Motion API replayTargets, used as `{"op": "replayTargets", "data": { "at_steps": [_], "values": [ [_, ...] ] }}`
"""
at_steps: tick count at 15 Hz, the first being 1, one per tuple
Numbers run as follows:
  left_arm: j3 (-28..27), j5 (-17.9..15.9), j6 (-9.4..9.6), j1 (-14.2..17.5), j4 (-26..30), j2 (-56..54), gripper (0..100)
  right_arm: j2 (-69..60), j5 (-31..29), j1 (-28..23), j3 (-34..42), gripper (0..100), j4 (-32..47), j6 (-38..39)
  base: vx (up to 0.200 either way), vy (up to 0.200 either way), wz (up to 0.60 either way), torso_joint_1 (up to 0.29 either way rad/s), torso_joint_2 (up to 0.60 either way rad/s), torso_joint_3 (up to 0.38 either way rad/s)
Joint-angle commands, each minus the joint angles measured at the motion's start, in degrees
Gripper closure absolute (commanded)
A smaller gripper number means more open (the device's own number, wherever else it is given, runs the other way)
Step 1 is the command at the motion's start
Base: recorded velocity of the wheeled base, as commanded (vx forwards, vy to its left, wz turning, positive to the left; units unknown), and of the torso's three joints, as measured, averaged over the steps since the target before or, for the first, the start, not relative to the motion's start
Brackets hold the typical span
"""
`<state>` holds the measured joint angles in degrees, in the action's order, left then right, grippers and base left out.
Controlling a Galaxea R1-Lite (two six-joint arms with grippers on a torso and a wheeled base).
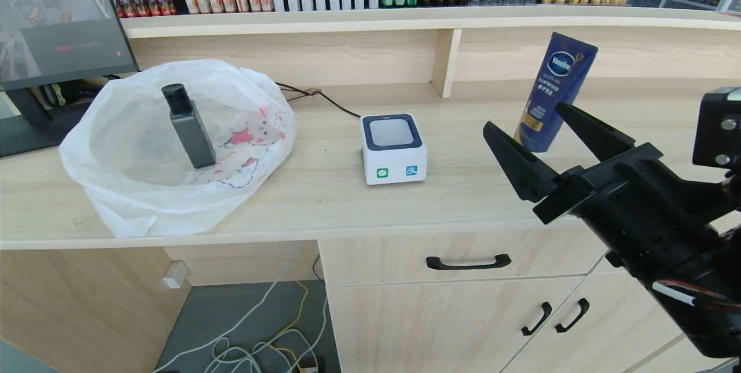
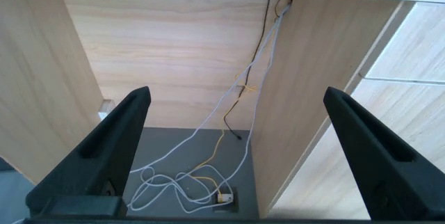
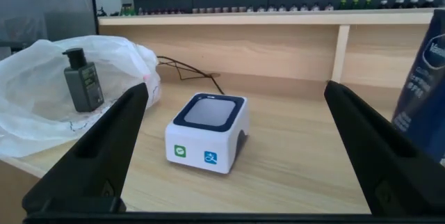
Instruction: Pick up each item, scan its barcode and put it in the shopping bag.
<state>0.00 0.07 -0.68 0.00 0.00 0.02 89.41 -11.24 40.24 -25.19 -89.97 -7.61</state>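
Observation:
A blue lotion tube (image 1: 556, 92) stands on its cap, leaning a little, at the right of the wooden counter (image 1: 324, 199). My right gripper (image 1: 525, 117) hangs open in front of it with nothing between its fingers. In the right wrist view the lotion tube (image 3: 424, 99) lies off to one side of the open right gripper (image 3: 236, 90), outside the gap. The white barcode scanner (image 1: 393, 148) sits mid-counter. A white shopping bag (image 1: 139, 187) lies open at the left with a grey bottle (image 1: 188, 127) standing in it. My left gripper (image 2: 236, 97) is open below the counter.
A monitor (image 1: 58, 19) stands at the back left. A raised shelf (image 1: 405, 19) carries a row of drink bottles. A black cable (image 1: 324, 99) runs behind the scanner. Drawers (image 1: 469, 261) sit under the counter, and loose cables (image 2: 188, 182) lie on the floor.

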Motion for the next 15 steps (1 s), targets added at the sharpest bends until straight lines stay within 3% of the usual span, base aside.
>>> {"op": "replayTargets", "data": {
  "at_steps": [1,5,15],
  "values": [
    [0.0,0.0,-0.02,0.0,0.0,0.0,0,-0.5,0.0,0.1,0.4,0,0.0,0.0,0.0,-0.2,0.0,0.007,0.01,-0.002],
    [0.0,0.0,-0.02,0.0,0.0,0.0,0,-0.5,0.1,0.0,0.8,0,0.0,0.0,0.0,-0.2,0.0,0.001,0.01,0.004],
    [0.0,0.0,0.33,0.0,0.0,0.0,0,-0.8,0.1,0.0,1.6,0,0.0,0.0,0.0,0.0,0.0,0.0,0.0,0.0]
  ]
}}
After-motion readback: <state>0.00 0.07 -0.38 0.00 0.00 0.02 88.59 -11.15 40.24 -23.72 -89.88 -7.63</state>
